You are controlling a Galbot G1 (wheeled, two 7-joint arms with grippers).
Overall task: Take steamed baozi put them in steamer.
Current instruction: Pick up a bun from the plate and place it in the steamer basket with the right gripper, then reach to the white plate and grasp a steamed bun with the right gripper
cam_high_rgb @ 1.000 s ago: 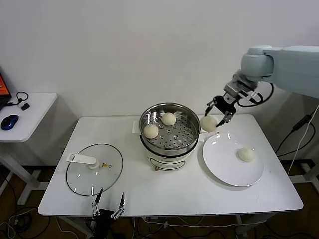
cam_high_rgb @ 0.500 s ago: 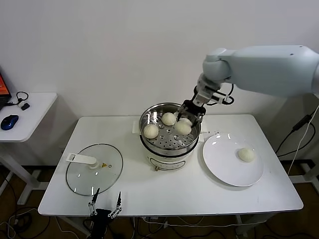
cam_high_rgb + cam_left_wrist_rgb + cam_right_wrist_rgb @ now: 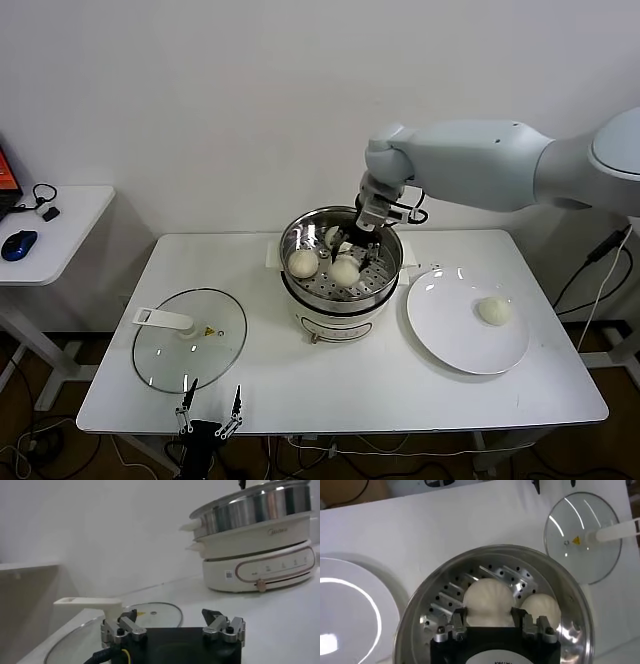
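The steamer stands mid-table on its white cooker base; it also shows in the left wrist view and the right wrist view. My right gripper is down inside it, shut on a baozi that sits at the steamer's floor, a finger on each side. A second baozi lies to its left; a third is partly hidden behind the gripper. A fourth baozi lies on the white plate. My left gripper is open and parked at the table's front edge.
The glass lid with its white handle lies flat at the front left of the table. A side table with a blue mouse stands at far left. The plate's rim shows in the right wrist view.
My right gripper carried a baozi from beside the plate leftward over the steamer and lowered it onto the steamer floor. The left arm has shifted slightly to the left.
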